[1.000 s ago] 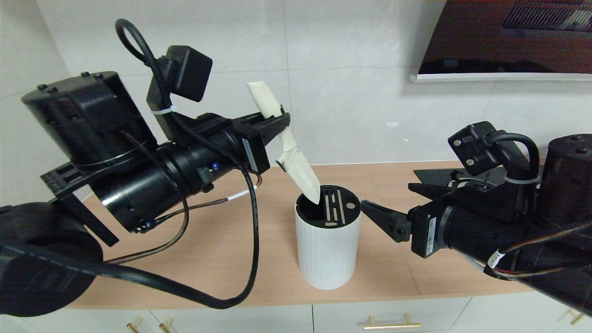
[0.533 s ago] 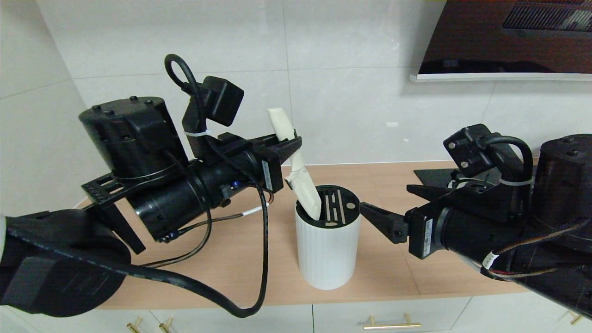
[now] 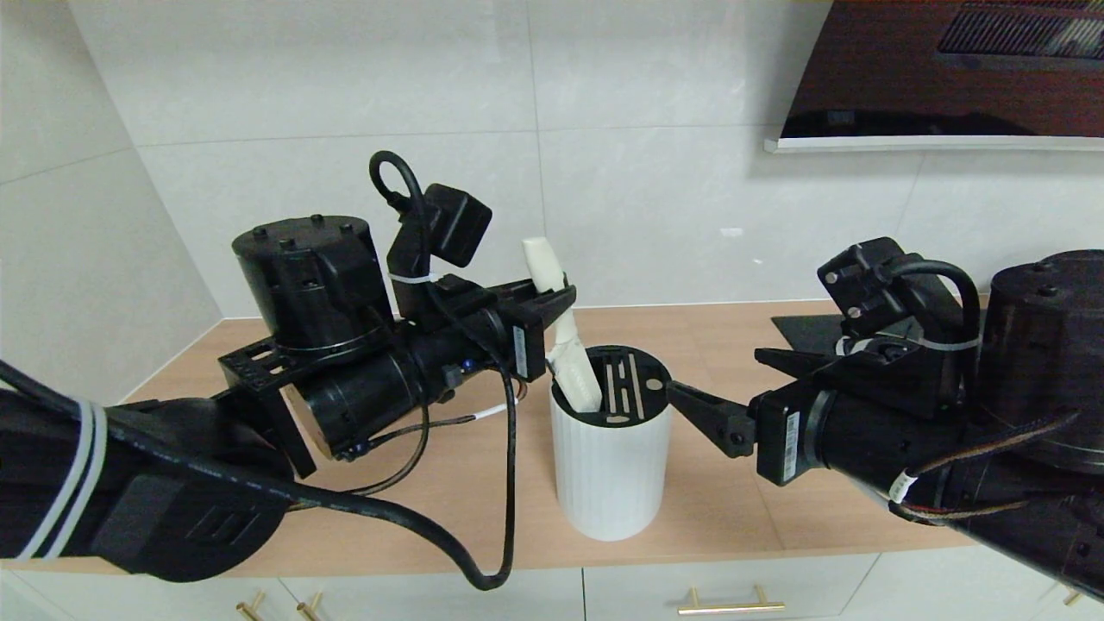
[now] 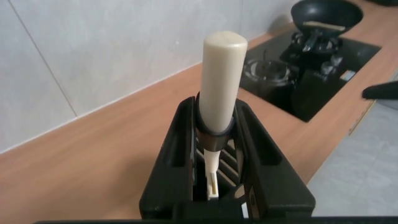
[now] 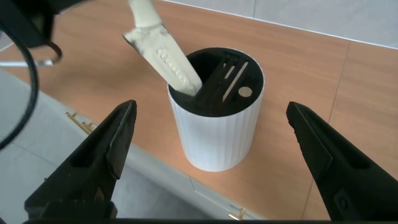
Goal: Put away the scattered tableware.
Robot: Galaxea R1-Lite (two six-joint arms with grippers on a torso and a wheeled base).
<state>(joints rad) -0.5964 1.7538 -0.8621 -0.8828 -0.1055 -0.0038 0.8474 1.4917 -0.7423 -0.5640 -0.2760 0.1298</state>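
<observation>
Left gripper (image 3: 556, 297): clamped on the knife (image 3: 567, 338) handle, mid-frame.
Blade: tip down inside the white holder (image 3: 611, 466).
Right gripper (image 3: 716, 373): fingers wide apart, right of it.

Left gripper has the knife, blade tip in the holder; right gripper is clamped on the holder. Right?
Not quite. The right gripper isn't clamped on the holder: the right wrist view shows its jaws open, one on each side of the holder with gaps between. The rest stands: left gripper has the knife, blade tip in the holder.
</observation>
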